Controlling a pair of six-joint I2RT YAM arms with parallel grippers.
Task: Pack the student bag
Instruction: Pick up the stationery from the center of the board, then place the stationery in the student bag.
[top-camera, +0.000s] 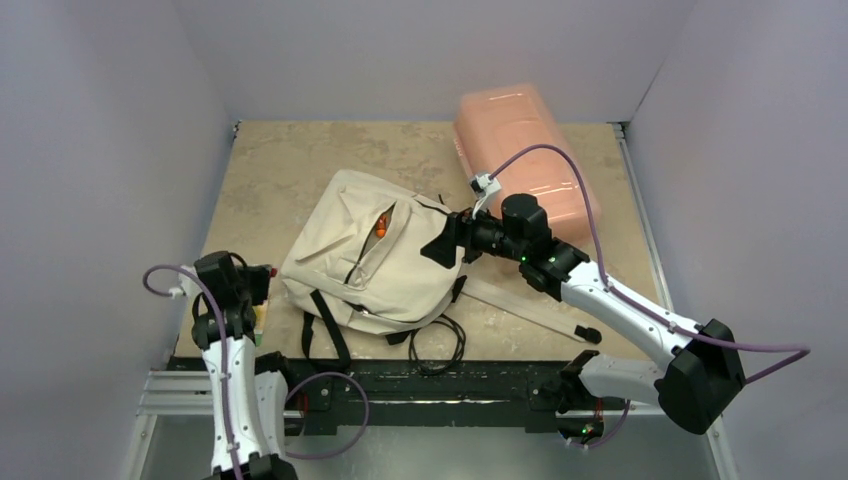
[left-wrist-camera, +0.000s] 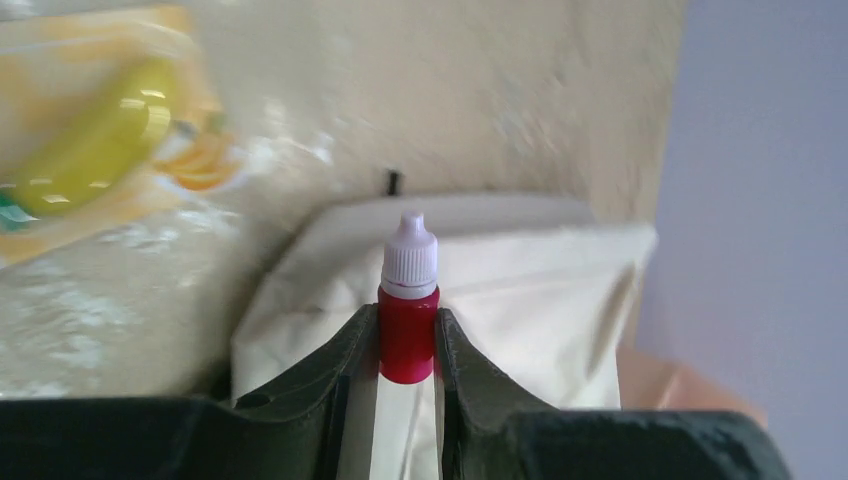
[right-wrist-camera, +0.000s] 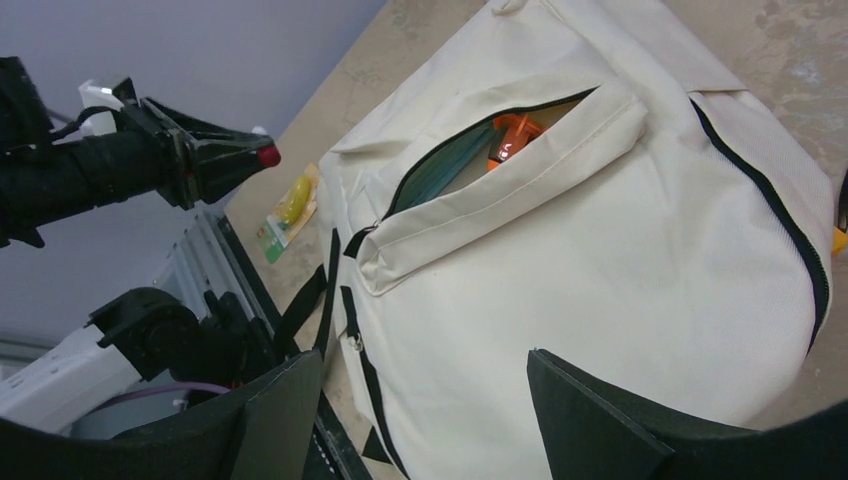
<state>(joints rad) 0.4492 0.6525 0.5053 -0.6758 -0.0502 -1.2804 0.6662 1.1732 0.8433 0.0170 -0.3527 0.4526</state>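
Observation:
The student bag (top-camera: 385, 270) lies flat in the middle of the table, beige with black straps. Its front pocket (right-wrist-camera: 480, 160) gapes open, and an orange item (right-wrist-camera: 512, 138) and something teal (right-wrist-camera: 445, 168) show inside. My left gripper (left-wrist-camera: 408, 345) is shut on a small red dropper bottle (left-wrist-camera: 407, 330) with a white cap. It holds the bottle above the table's left edge (top-camera: 258, 280), left of the bag. My right gripper (right-wrist-camera: 425, 400) hangs open over the bag's right side (top-camera: 442, 245), with nothing between its fingers.
A translucent pink plastic box (top-camera: 515, 150) lies at the back right. A yellow snack packet (left-wrist-camera: 95, 150) rests on the table near the left arm. A loose beige strap (top-camera: 530, 312) and a black cord (top-camera: 440, 345) trail from the bag toward the front edge. Walls close in on both sides.

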